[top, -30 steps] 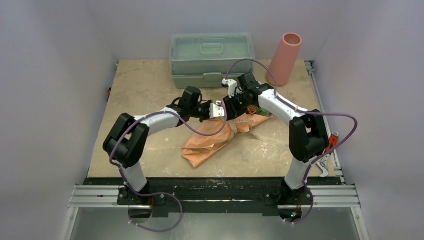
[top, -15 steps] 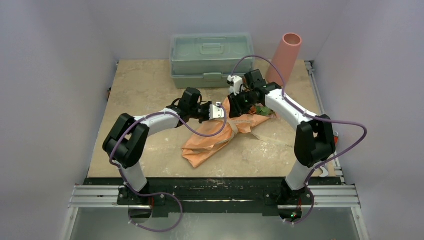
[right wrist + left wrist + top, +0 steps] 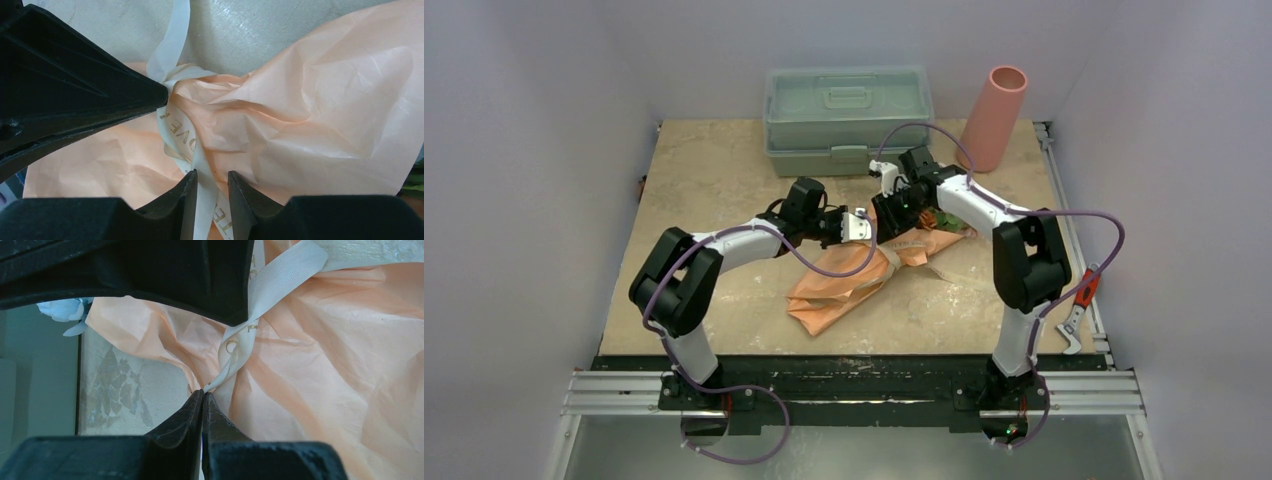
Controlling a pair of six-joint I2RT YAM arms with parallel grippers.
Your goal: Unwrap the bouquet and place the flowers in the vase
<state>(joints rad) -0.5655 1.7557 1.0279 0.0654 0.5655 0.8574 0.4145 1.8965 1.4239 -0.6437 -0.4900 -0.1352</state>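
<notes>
1. While my left gripper (image 3: 202,394) is clamped on a ribbon (image 3: 280,277) tail, I'd pull slowly, straight away from the knot (image 3: 172,92).
2. Right gripper (image 3: 211,181) sits half-spread around another ribbon band; can't tell if it's biting.
3. Bouquet (image 3: 864,275) lies mid-table, still tied; vase (image 3: 994,115) stands far right.
4. Since half a second ago the right arm (image 3: 984,205) shifted slightly over the knot; left hasn't budged.

Beige mottled table (image 3: 709,170) carries the wrapped bouquet (image 3: 844,285) mid-surface, a grey-green box (image 3: 847,115) and pink vase (image 3: 994,120) at the back
</notes>
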